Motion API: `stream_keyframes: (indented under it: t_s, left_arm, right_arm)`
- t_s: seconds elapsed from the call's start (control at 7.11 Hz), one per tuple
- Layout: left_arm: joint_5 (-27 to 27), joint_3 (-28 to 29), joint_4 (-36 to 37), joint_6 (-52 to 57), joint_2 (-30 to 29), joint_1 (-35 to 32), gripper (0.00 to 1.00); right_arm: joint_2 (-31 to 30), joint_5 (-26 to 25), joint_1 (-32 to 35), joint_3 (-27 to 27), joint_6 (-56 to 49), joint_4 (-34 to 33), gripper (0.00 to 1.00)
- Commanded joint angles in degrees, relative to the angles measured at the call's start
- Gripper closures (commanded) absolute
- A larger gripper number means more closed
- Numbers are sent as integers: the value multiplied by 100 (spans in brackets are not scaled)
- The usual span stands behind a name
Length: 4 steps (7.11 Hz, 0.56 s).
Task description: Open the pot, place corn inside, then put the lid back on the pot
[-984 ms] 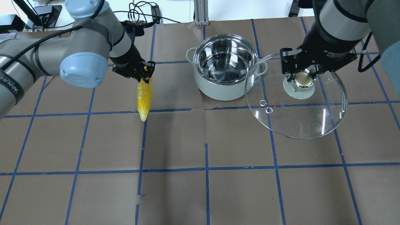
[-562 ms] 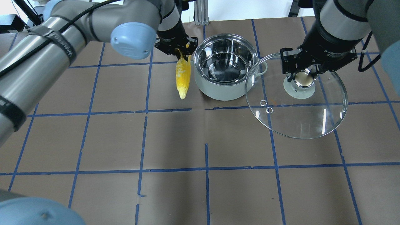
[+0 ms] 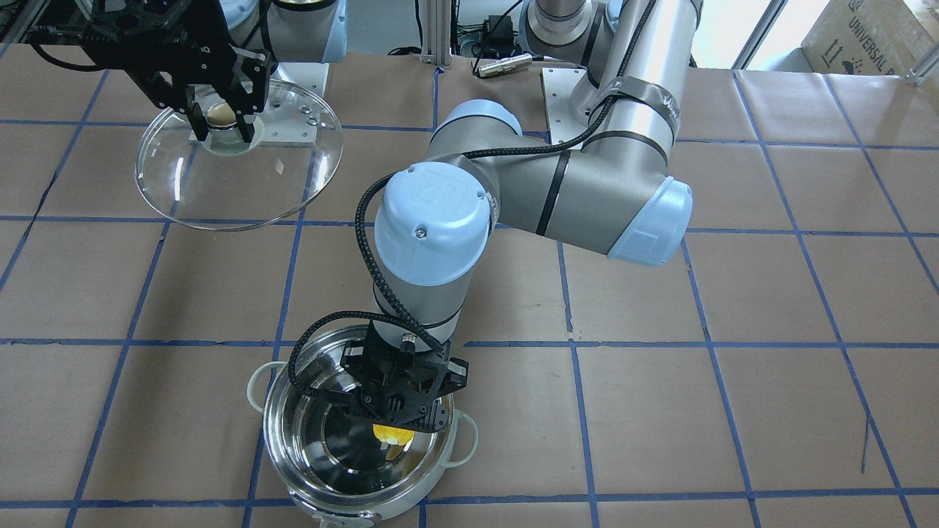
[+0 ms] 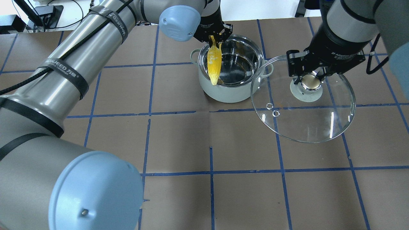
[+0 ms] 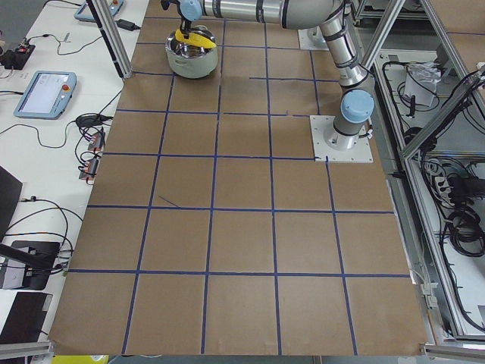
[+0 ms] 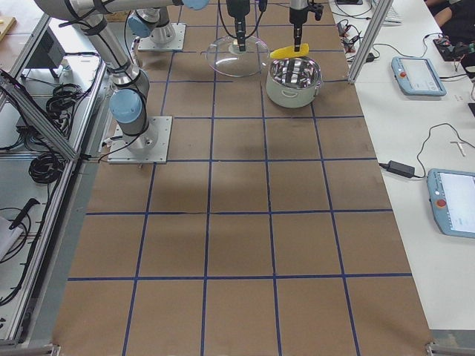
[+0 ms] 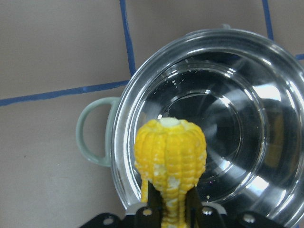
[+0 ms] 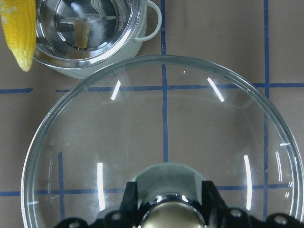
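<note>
While left tool (image 4: 214,39) pinches corn (image 4: 214,64) by one end, over open pot (image 4: 223,94)

Yellow corn (image 4: 214,65) over open pot (image 4: 223,93)

In the front view we see the left gripper (image 3: 397,416) covering most of the corn (image 3: 389,435). The bottom edge crops the pot (image 3: 270,440). The right wrist view crops the lid (image 8: 161,123).

Pot (image 4: 230,91): one, two loop handles (image 4: 194,56). Corn cob (image 4: 214,65): one. Glass lid (image 4: 306,121): one, two vent holes (image 4: 269,105). Pincers: two – left pincer (image 4: 214,37), right pincer (image 4: 308,80).
</note>
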Motion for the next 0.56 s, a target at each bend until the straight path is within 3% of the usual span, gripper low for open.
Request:
stream_keyframes:
  t_s: [0.0, 0.14, 0.42]
  left_arm:
    - [61, 112, 28, -58, -305, -130, 45]
    - [210, 215, 62, -14, -411, -52, 0]
    - [211, 488, -68, 21, -342, 54, 0]
  right_arm:
    - [8, 0, 0, -5, -7, 0, 86]
    - [8, 0, 0, -5, -7, -8, 86]
    - [17, 0, 0, -5, -7, -9, 86]
